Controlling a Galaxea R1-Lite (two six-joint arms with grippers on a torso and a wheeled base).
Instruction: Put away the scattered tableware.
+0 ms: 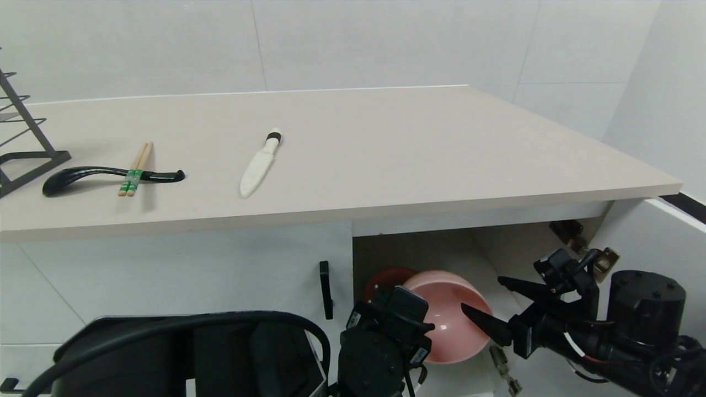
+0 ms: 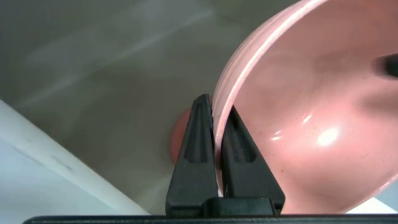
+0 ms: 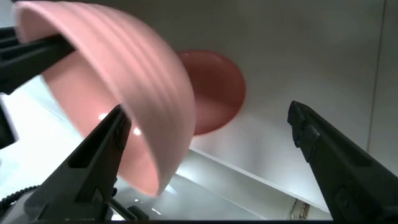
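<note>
On the beige counter [image 1: 386,143] lie a black spoon [image 1: 105,175], chopsticks [image 1: 135,169] across its handle, a white knife [image 1: 259,164], and a wire rack [image 1: 22,138].

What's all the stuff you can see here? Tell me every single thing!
countertop: 1, beige, against the white wall
rack: 1, dark grey, at the countertop's left edge
spoon: 1, black, on the countertop beside the rack
chopsticks: 1 pair, wooden with green bands, lying across the spoon's handle
knife: 1, cream with a black band, on the countertop right of the spoon
cabinet: 1, white, open, under the countertop
door handle: 1, black, on the shut door left of the opening
red dish: 1, red, inside the cabinet
pink bowl: 1, pink, tilted, in front of the red dish
left gripper: 1, black, pinching the pink bowl's rim
right gripper: 1, black, open, at the pink bowl's right side
</note>
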